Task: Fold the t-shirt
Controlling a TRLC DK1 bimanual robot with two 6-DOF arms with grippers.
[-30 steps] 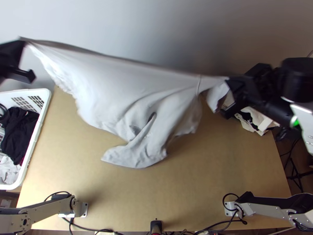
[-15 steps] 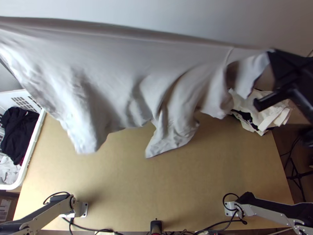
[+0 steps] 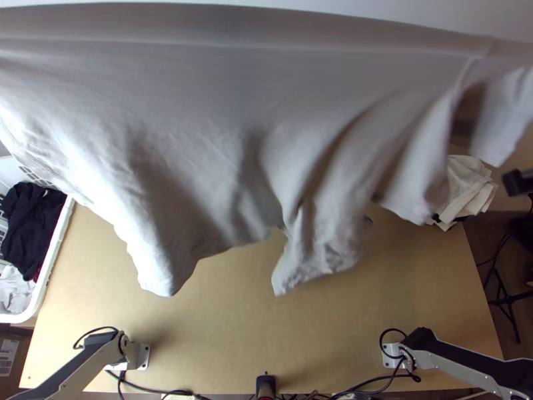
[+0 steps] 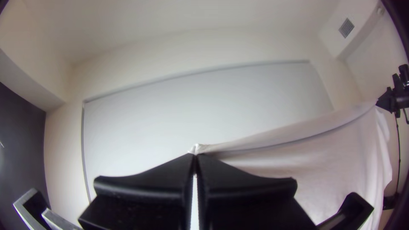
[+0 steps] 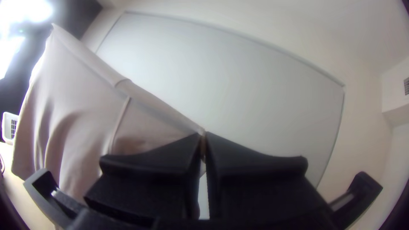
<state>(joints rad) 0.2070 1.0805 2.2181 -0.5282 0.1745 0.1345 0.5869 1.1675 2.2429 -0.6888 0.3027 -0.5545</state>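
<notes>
The t-shirt (image 3: 220,133) is hanging in the air above the table (image 3: 220,320), unfolded but loosely draped. The left gripper (image 4: 195,156) is pinching one corner of its upper edge between closed fingers; the right gripper (image 5: 203,135) is pinching the same edge near its other end. That edge, the long line between the two grips, is stretching across the table from its left side to its right, well above it and towards its far side. The loose cloth is dangling from it towards the table's near side, in uneven folds, with a flap drooping at the right. The coming move is probably depending on keeping that line straight and level while lowering, so the dangling part is landing flat on the table rather than bunching underneath.
</notes>
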